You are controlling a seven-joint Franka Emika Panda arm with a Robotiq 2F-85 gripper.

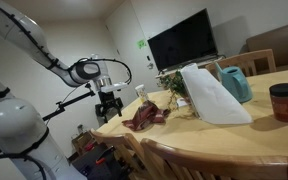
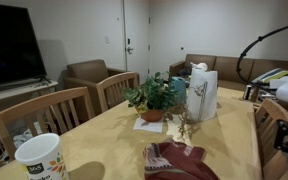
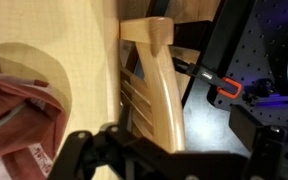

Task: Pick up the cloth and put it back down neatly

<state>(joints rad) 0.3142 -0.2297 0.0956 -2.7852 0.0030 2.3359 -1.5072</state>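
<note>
Wrist view: I find the cloth (image 3: 14, 120) at lower left. It looks reddish-pink here, is creased, lies on the pale counter (image 3: 54, 40) and is cropped by the frame edge. A small pale tag (image 3: 34, 155) sits at its near hem; whatever is printed on it is too blurred to read.

In both exterior views the cloth reads as dark maroon with paler mottled patches, bunched and wrinkled rather than flat. It lies near the counter's edge, and in an exterior view (image 2: 176, 160) its lower part is cut off by the bottom of the frame.

The end effector (image 1: 108, 104) hangs just off the counter's edge, near the cloth but apart from it. Its fingers stand apart with nothing between them. From the wrist I see only its dark underside across the bottom of the picture, out of focus.

Behind the cloth stands a potted plant (image 2: 152, 95), then a tall white bag (image 1: 209, 95) with a teal jug (image 1: 234, 82) partly hidden behind it. A reddish-brown jar (image 1: 284, 102) stands well apart from them, near the frame edge.

A paper cup (image 2: 39, 158) carries a dark printed band, only partly readable. A green wall sign (image 1: 141, 44) is illegible. The television (image 1: 182, 42) is dark. A wooden chair (image 3: 154, 90) stands against the counter's edge.
</note>
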